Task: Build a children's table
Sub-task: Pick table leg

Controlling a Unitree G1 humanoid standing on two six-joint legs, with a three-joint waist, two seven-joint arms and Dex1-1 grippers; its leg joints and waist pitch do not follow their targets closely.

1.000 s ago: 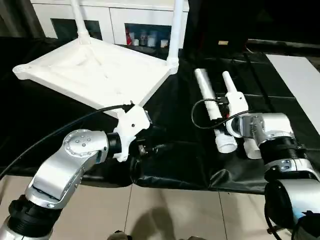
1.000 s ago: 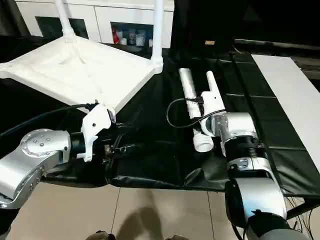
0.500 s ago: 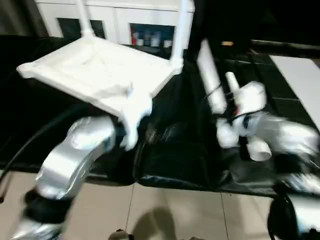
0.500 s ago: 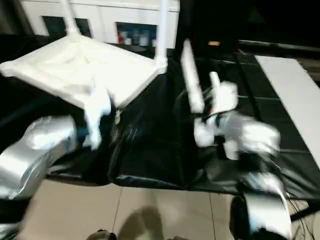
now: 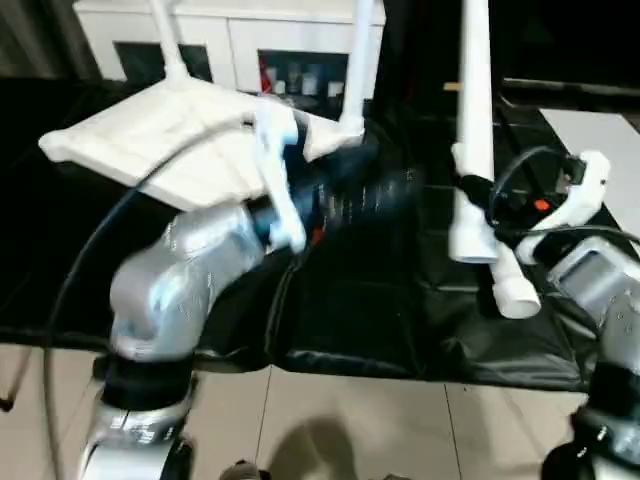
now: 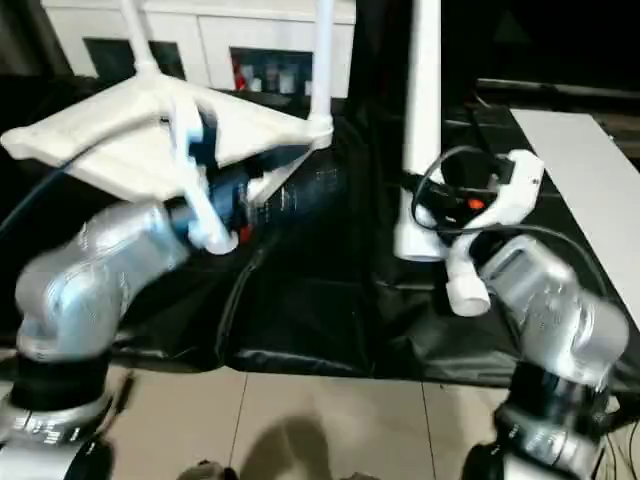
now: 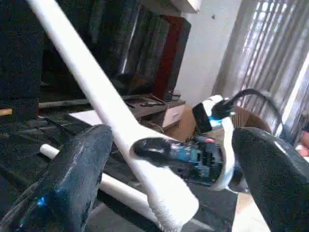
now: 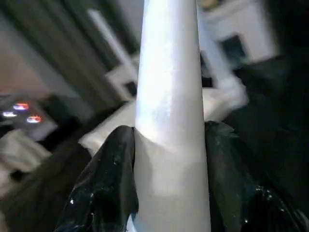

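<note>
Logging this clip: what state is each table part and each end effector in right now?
Tabletop: upside down, tilted, two legs fitted upright.
Third leg: lifted upright, wide end down.
Fourth leg: lying loose on the black sheet.
Right end effector: shut on third leg.
Left end effector: open, empty.

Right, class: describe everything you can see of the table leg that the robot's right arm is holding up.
The held leg is a long white tube of smooth, plastic-looking material, tapering away from a wider open end at the bottom. It stands nearly upright above the black cloth, its top leaving the picture. The right end effector is clamped on it, one black finger on each side. A second loose leg lies on the cloth just behind its lower end.
</note>
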